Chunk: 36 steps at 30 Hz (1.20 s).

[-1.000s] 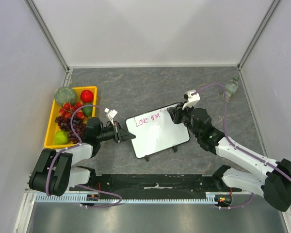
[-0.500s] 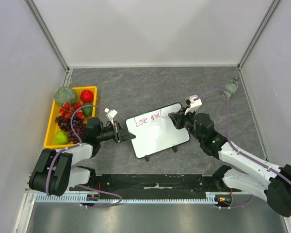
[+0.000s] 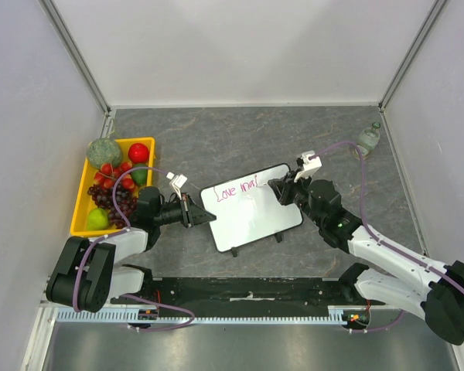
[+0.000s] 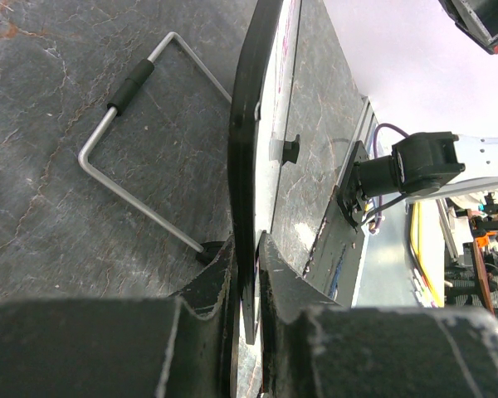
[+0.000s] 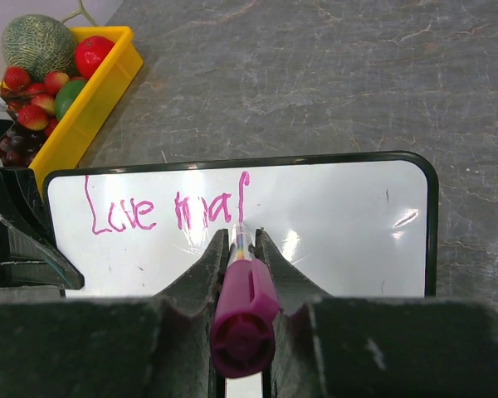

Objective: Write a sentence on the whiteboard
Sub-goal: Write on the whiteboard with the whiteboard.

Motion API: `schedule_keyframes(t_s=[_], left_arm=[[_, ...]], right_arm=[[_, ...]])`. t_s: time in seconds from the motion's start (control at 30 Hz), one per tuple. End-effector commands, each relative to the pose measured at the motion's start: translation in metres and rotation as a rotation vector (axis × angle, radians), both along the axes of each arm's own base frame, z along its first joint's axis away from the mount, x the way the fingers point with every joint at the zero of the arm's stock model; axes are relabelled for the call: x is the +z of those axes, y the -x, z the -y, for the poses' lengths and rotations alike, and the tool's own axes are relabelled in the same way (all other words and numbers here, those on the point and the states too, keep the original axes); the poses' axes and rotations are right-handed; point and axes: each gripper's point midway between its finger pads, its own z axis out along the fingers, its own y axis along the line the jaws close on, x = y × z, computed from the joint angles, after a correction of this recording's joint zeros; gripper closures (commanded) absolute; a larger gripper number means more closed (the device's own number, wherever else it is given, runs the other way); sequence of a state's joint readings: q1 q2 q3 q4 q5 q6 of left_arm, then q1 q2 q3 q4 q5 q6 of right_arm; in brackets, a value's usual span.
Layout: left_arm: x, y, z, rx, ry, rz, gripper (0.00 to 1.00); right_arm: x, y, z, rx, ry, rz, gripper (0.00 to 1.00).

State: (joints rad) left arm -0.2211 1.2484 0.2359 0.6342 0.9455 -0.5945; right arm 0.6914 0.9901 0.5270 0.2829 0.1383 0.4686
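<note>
**Right wrist camera: pink marker tip touching the whiteboard beside "Love ma"**

The right gripper (image 5: 238, 240) is clamping a pink marker (image 5: 242, 303) between its two fingers, the barrel pointing away from the camera and the tip meeting the whiteboard (image 5: 340, 240) just under a tall pink stroke. The sentence (image 5: 162, 211) is reading "Love", then "ma", then that single tall stroke, all on one line along the board's far edge. The rest of the white surface is showing only glare spots.

From above, the whiteboard is lying near the middle of the grey stone-patterned table (image 3: 216, 139), turned at an angle between the two arms. The left gripper (image 4: 247, 249) is pinching the board's left edge, its fingers closed on the black frame, one on each face. A bent wire stand (image 4: 141, 149) is lying on the table beside that edge.

At the table's left, a yellow tray (image 3: 81, 201) is holding a melon, grapes and red and green fruit. A small clear bottle (image 3: 369, 139) is standing near the far right corner.
</note>
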Motion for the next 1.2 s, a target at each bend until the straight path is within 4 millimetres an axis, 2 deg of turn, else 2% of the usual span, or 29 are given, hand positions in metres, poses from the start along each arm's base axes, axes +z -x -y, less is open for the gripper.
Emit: schedule_keyframes(t_s=[0.0, 0.47, 1.17], left_arm=[[0.007, -0.006, 0.001, -0.002, -0.003, 0.06, 0.98], [0.006, -0.006, 0.001, -0.002, -0.003, 0.057, 0.98], [0.007, -0.006, 0.002, -0.005, -0.003, 0.06, 0.98]], right_arm=[[0.016, -0.012, 0.004, -0.052, -0.002, 0.031, 1.0], [0.023, -0.021, 0.006, -0.092, 0.008, 0.041, 1.0], [0.006, -0.009, 0.009, -0.059, 0.028, 0.012, 1.0]])
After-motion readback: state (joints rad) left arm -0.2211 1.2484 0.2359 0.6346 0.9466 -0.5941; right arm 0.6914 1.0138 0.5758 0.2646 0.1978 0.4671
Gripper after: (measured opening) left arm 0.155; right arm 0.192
